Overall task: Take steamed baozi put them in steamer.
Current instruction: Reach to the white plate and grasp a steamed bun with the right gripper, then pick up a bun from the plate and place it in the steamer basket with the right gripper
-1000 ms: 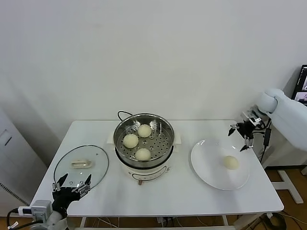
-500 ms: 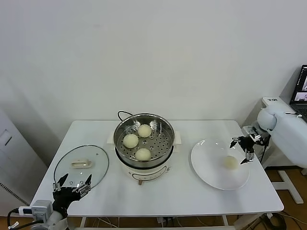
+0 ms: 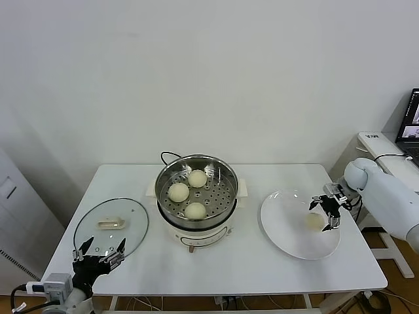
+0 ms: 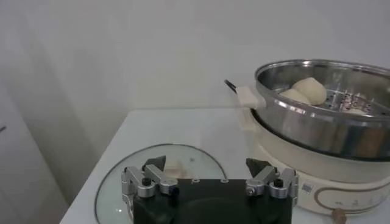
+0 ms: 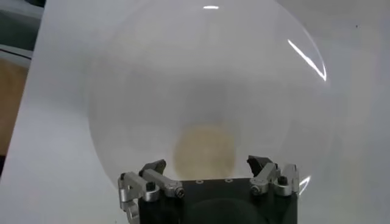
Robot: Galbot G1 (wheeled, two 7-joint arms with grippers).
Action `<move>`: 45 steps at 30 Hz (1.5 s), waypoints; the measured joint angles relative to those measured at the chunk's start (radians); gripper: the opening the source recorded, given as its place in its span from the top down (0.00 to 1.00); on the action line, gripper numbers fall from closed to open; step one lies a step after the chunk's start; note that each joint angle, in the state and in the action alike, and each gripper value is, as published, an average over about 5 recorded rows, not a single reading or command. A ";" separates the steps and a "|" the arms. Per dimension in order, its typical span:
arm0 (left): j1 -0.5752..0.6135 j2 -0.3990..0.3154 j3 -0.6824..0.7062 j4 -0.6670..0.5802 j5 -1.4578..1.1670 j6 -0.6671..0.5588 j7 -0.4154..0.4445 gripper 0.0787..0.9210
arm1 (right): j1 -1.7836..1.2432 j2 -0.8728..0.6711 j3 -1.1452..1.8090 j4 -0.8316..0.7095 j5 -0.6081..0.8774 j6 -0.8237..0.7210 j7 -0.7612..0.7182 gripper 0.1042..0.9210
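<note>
Right gripper (image 3: 325, 213) sits low over the right half of the white plate (image 3: 283, 229), fingers spread to either side of the last baozi on the plate (image 3: 314, 222). In the right wrist view the two fingertips (image 5: 153, 168) stand apart with that bun (image 5: 204, 150) between and just beyond them; jaws are open, not touching the dough as far as I can tell. The plate lies on the right side of the white table (image 3: 255, 261).

Left of the plate, mid-table: the steamer (image 3: 196, 190), a shiny perforated basket on a white cooker base, black cord trailing off behind. Three baozi inside it, one toward the far side (image 3: 197, 178), one at left (image 3: 178, 191), one near the front (image 3: 195, 210).

Further left, the glass lid (image 3: 111, 226) lies flat on the table.

Left gripper (image 3: 99, 252) is parked at the near left corner, jaws wide open, holding nothing, just by the lid's near edge.
</note>
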 measured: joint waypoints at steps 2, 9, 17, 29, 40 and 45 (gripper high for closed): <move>-0.001 0.000 0.000 0.000 0.000 0.000 0.000 0.12 | -0.003 0.003 0.008 -0.005 -0.009 -0.002 -0.001 0.31; -0.002 -0.001 0.000 0.000 0.000 0.000 0.000 0.12 | -0.009 0.008 0.017 -0.005 -0.019 -0.009 -0.009 0.55; -0.001 -0.006 0.000 0.000 0.003 0.002 -0.001 0.12 | 0.021 -0.007 -0.026 0.024 0.027 -0.031 -0.031 0.62; 0.000 -0.003 0.002 0.000 0.005 0.008 -0.004 0.12 | 0.308 -0.071 -0.348 0.210 0.322 -0.205 -0.085 0.63; 0.001 -0.003 0.008 0.000 0.011 0.008 -0.005 0.12 | 0.641 -0.001 -0.656 0.386 0.626 -0.434 -0.063 0.63; 0.002 -0.002 0.008 0.000 0.011 0.006 -0.006 0.12 | 0.721 0.057 -0.728 0.431 0.739 -0.532 -0.027 0.62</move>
